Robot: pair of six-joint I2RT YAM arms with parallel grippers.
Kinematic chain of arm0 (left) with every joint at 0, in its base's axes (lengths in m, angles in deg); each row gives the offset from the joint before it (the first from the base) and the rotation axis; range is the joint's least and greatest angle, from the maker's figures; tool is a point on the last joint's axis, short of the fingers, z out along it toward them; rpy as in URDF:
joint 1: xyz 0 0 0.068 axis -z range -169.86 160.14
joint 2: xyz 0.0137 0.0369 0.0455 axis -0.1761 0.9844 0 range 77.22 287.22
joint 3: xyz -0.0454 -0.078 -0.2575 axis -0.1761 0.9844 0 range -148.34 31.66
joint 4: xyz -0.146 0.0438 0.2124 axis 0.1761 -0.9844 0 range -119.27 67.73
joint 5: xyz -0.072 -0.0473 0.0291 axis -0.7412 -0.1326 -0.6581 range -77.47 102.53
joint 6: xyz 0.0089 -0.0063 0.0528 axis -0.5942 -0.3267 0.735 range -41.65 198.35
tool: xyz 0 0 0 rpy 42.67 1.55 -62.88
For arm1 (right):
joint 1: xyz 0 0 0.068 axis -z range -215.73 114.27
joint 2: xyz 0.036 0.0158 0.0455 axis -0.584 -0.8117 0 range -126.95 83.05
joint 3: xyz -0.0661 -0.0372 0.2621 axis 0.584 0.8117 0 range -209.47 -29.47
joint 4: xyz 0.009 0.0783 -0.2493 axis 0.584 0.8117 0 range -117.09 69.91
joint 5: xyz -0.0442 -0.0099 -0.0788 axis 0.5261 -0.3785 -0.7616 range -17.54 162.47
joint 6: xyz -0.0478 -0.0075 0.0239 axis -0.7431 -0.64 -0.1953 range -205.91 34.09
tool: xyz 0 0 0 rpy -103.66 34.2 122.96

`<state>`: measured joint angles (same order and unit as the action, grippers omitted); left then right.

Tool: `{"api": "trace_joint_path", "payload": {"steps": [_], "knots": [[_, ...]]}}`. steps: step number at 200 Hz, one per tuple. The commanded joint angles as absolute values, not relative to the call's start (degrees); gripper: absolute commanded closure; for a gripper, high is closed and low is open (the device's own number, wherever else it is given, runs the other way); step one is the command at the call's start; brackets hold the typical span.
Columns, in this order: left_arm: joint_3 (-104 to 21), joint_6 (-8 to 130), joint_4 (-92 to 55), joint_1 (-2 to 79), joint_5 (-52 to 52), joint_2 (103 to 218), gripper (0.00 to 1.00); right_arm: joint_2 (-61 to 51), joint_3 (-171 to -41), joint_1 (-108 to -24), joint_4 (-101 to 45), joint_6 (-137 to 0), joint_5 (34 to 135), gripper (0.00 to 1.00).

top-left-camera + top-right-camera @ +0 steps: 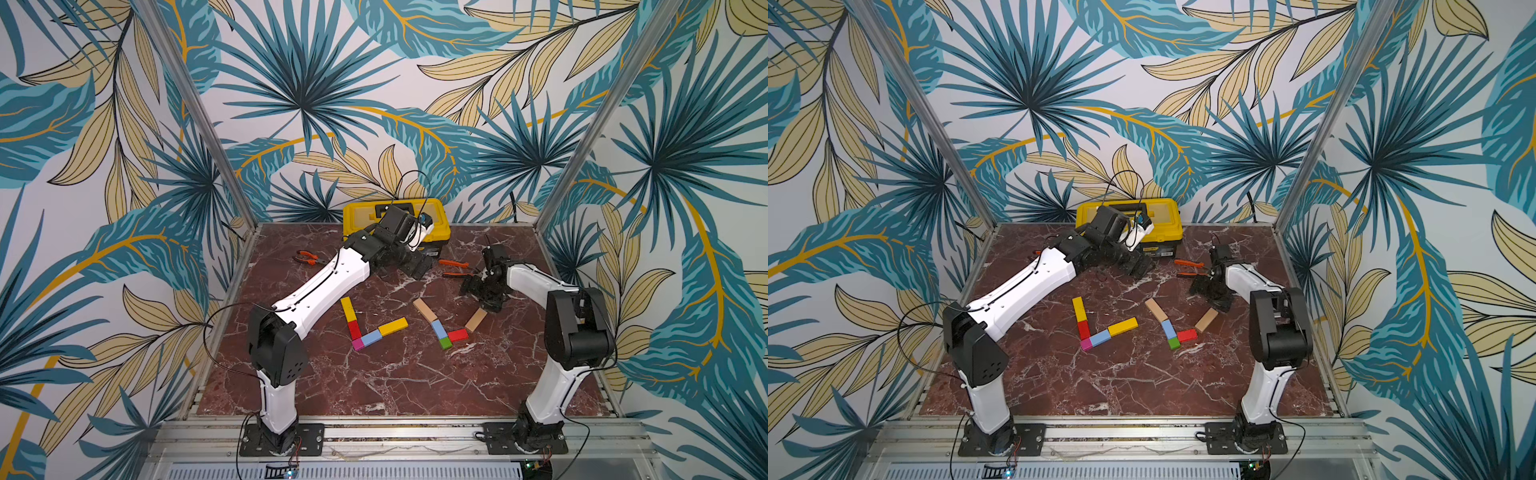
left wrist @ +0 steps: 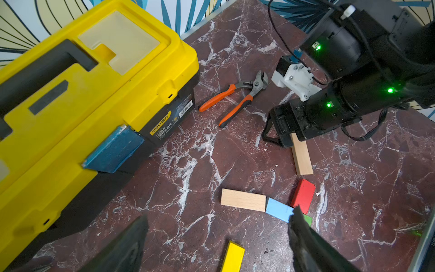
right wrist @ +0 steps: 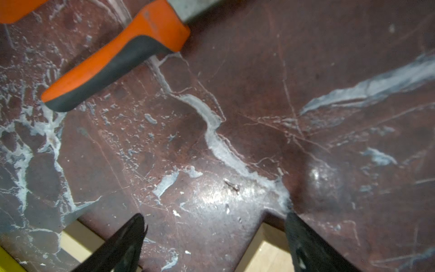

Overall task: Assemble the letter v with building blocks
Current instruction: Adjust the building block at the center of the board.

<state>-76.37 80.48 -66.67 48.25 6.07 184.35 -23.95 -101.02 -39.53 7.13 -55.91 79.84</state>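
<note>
- The right claw (image 3: 214,214) hung wide open and gripped nothing, low over the far end of a tan bar (image 1: 476,320).
- That bar lay flat on the table (image 1: 374,382). Its long axis slanted from the claw towards the red block (image 1: 458,334). The left wrist view showed a sliver of table between the bar and that block.
- With the green cube (image 1: 445,343) at the point, the blue block (image 1: 437,329) and a second tan bar (image 1: 424,309), it made the right-hand V.
- Another V, with yellow bars (image 1: 348,309) running to a magenta cube (image 1: 357,344), lay beside it, well apart from both claws.
- The right arm was plainly nearer. The left claw (image 2: 216,235), also open and empty, hovered farther back in front of the toolbox (image 1: 361,216).
- Judgement: a nudge to close the gap should run along the bar's length. A sideways push would skew that arm of the V.
- In the way: pliers (image 1: 453,263) lay just behind the right claw, so there was little room to back off.
</note>
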Motion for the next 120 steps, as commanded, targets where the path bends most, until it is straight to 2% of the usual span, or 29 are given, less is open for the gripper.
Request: {"api": "trace_joint_path", "payload": {"steps": [1, 120], "knots": [[-75.57, 81.16, -66.22, 47.94, 6.06, 181.99, 0.05, -24.57, -99.33, -39.51, 6.8, -56.73, 80.37, 0.06], [-75.57, 81.06, -66.23, 47.94, 5.76, 181.9, 0.06, -22.5, -95.87, -39.95, 6.49, -57.02, 80.64, 0.05]]}}
